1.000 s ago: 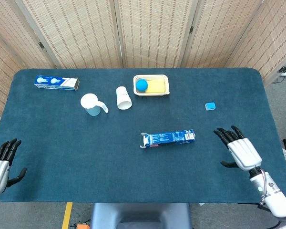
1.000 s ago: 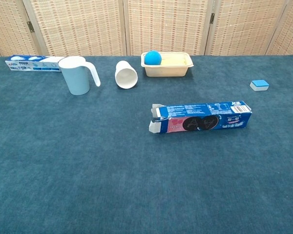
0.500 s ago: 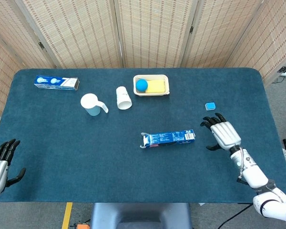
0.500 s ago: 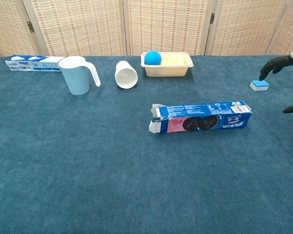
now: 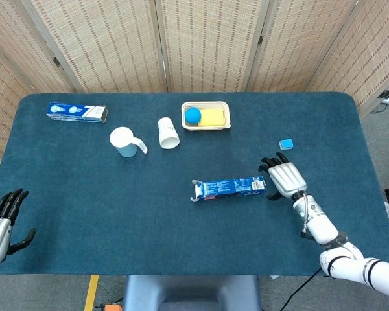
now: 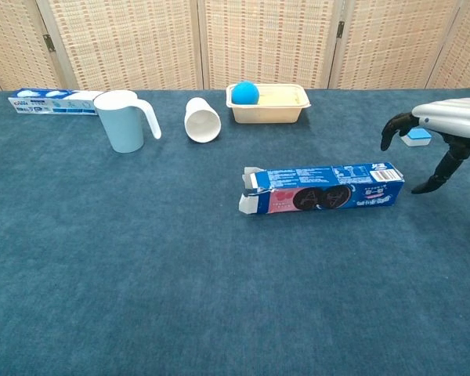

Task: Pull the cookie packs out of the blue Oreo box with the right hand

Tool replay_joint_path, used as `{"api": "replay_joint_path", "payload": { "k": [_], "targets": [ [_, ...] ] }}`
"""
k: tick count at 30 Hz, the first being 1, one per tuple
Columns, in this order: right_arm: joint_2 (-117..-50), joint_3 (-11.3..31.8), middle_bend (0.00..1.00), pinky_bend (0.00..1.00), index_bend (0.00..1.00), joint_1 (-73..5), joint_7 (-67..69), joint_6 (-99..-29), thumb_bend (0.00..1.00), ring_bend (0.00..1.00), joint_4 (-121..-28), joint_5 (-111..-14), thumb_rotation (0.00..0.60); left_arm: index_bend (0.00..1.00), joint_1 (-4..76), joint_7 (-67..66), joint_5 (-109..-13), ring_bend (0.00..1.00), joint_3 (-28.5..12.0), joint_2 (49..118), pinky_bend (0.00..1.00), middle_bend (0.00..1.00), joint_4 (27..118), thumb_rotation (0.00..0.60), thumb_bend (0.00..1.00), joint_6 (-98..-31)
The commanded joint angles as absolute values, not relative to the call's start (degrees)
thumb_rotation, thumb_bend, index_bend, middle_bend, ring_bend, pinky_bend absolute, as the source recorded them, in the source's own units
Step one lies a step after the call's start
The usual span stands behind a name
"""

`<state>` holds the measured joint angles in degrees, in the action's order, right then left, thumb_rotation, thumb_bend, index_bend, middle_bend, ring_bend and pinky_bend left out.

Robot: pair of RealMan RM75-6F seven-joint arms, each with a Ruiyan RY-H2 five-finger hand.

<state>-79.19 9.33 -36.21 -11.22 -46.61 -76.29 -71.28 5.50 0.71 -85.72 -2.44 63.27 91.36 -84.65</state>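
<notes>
Left hand (image 5: 1, 217) sits at the near left edge of the table (image 5: 117, 214), fingers apart, holding nothing, well away from everything.

Right hand (image 5: 284, 177) is just beside the right, closed end of the blue Oreo box (image 5: 228, 188), fingers spread, empty. Chest view shows it hovering above table level, thumb pointing down, apart from the box. Can't tell if any fingertip touches the carton.

Box lies flat on its long side mid-table, running left-right. Flaps at the left end are open. No cookie packs visible from either view; presumably they're inside.

Step in hand, as I read it: reach for the box, nothing pulled yet. Notes:
- Hand is at the wrong end for extraction. The opening is on the left, so either go round to it or tip the box so the packs slide toward the flaps.
- Box looks light and will likely skid on the cloth if pushed end-on. Pin it from above or grip across the narrow sides.
- Don't squeeze hard; thin card would pinch the packs inside.

Small blue block (image 5: 285, 144) lies just beyond the right hand; watch the knuckles there.

Farther back, left of centre: light blue pitcher (image 5: 124, 142), upright, contents not visible. White cup (image 5: 168, 133) on its side, mouth toward the near edge, looks empty. Cream tray (image 5: 223, 123) holds a blue ball (image 5: 192, 115) in its left part. Far left: toothpaste box (image 5: 76, 112), lying flat.
</notes>
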Motion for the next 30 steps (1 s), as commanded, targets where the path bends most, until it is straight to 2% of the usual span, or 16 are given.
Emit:
{"api": "replay_joint_path", "payload": {
  "k": [1,12,21,27,30],
  "targets": [
    [-80.4,9.2,0.19,0.06,0.30,-36.8,-11.4,-46.1,0.13,0.19,-74.9,-70.3,0.600,0.05,5.4,1.3,-86.1,0.08,-2.3,63.2,0.19,0.08,91.2,0.600,0.36,-84.9],
    [-83.5,9.2,0.20,0.06,0.36,-38.7,-9.3,-44.4,0.13,0.21,-70.2,-69.0,0.600,0.03,5.4,4.4,-88.4,0.08,-1.4,62.5,0.19,0.04,90.6,0.600,0.36,-85.3],
    [-84.5,9.1,0.23,0.06,0.47,-39.3,-8.4,-44.8,0.13,0.23,-68.8,-69.4,0.600,0.02,5.5,5.3,-88.9,0.08,-1.1,62.4,0.19,0.01,90.1,0.600,0.36,-85.2],
    [-83.0,8.9,0.23,0.06,0.50,-39.3,-8.5,-45.7,0.13,0.24,-69.9,-69.9,0.600,0.02,5.7,6.3,-90.1,0.07,-0.3,61.8,0.19,0.01,90.4,0.600,0.36,-84.9],
    [-79.7,8.1,0.24,0.06,0.52,-39.0,-9.5,-46.8,0.13,0.24,-74.2,-71.7,0.600,0.02,5.8,7.6,-91.0,0.07,0.2,61.3,0.19,0.01,90.2,0.600,0.36,-84.7]
  ]
}}
